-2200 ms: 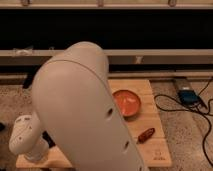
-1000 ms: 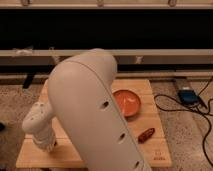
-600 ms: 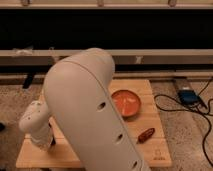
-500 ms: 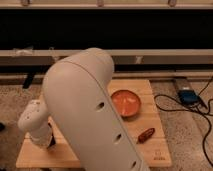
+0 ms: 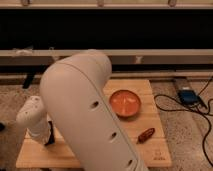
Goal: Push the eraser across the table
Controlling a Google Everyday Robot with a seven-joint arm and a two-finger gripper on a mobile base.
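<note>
The table [image 5: 150, 90] is a low top of light wooden planks. My big white arm [image 5: 80, 110] covers its middle and left part. My gripper [image 5: 49, 138] shows only as a dark piece under the white wrist [image 5: 32, 117], low over the table's left side near the front. The eraser is hidden; I see no flat black slab anywhere on the bare parts of the table.
An orange bowl [image 5: 125, 103] sits right of the table's centre. A small red-brown object [image 5: 146, 135] lies near the front right. A blue device [image 5: 187, 96] with black cables lies on the speckled floor to the right. A dark wall with rails runs behind.
The wrist and gripper moved from the table's front left corner toward the right, then drifted slightly back left. The bowl and the red-brown object have not moved.
</note>
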